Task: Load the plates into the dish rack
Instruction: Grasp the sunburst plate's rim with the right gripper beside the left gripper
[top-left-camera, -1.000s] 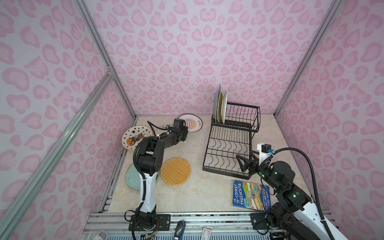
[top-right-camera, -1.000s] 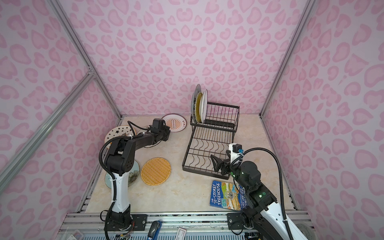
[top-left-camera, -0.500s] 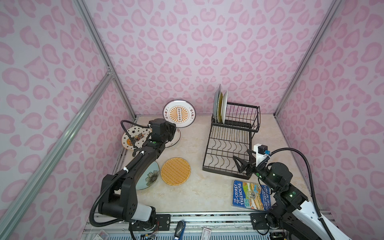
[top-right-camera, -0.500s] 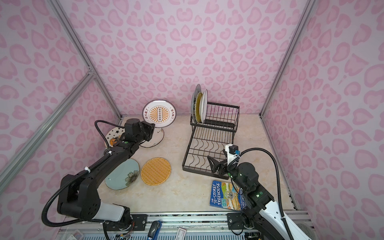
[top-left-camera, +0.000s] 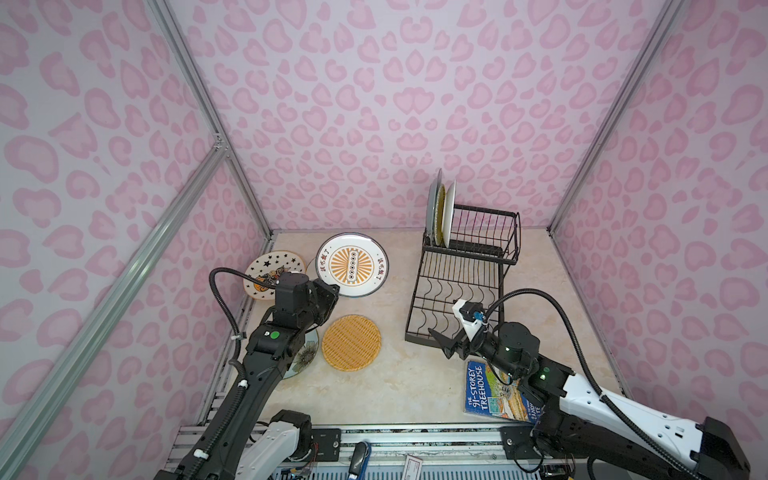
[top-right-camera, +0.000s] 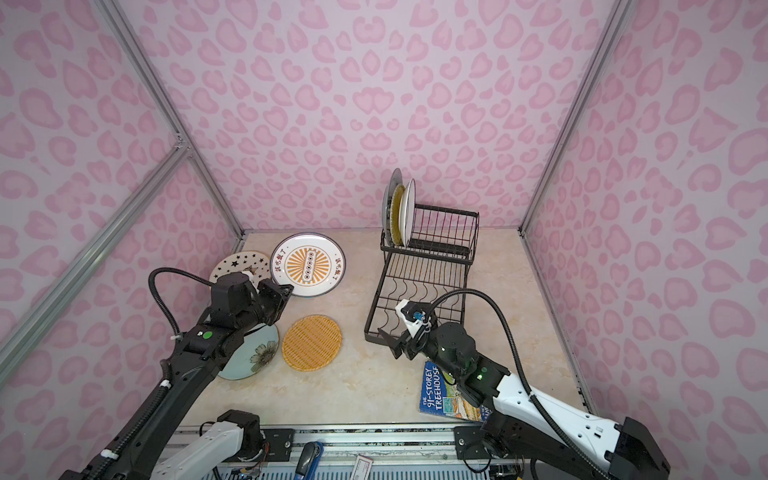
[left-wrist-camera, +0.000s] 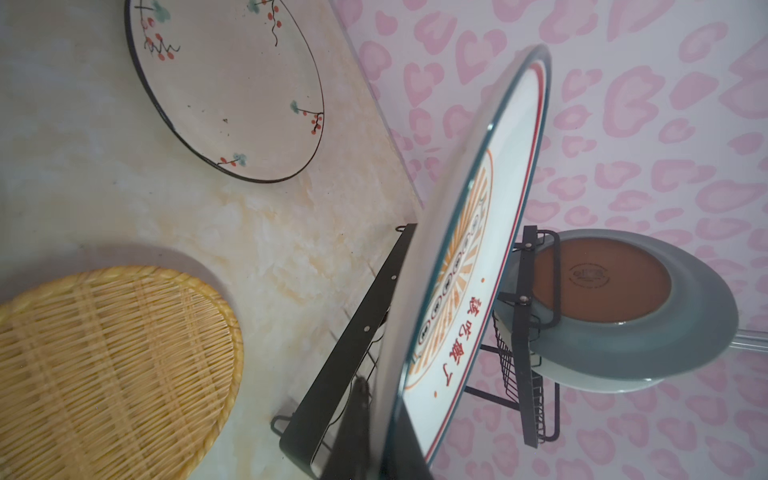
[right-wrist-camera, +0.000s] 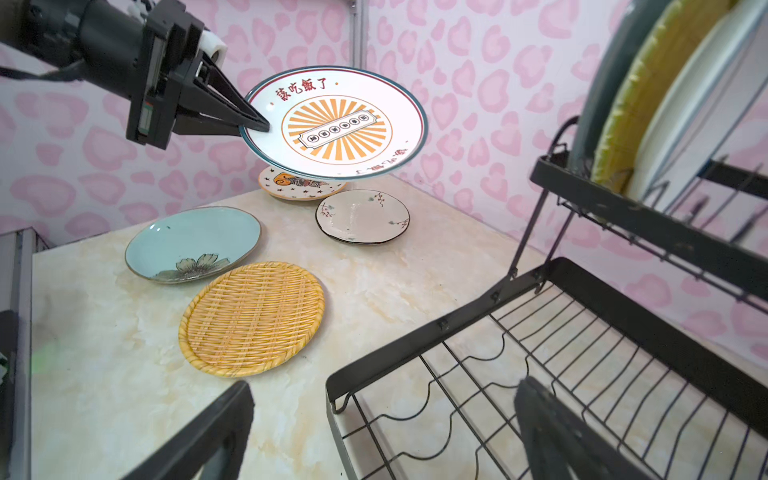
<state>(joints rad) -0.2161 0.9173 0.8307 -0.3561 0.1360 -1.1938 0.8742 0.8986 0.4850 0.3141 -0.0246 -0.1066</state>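
Observation:
My left gripper is shut on the rim of the white sunburst plate, which it holds tilted in the air over the back left of the table. The black wire dish rack stands to the right. Its raised basket holds three upright plates: teal-grey, yellow and white. My right gripper hangs open and empty at the front left corner of the rack's flat tray.
Lying flat on the table are an orange woven plate, a pale green floral plate, a star plate and a sprig plate. A blue book lies under my right arm.
My left gripper has lifted the sunburst plate off the back of the table and brought it forward in the air. My right gripper has shifted slightly left, still open.

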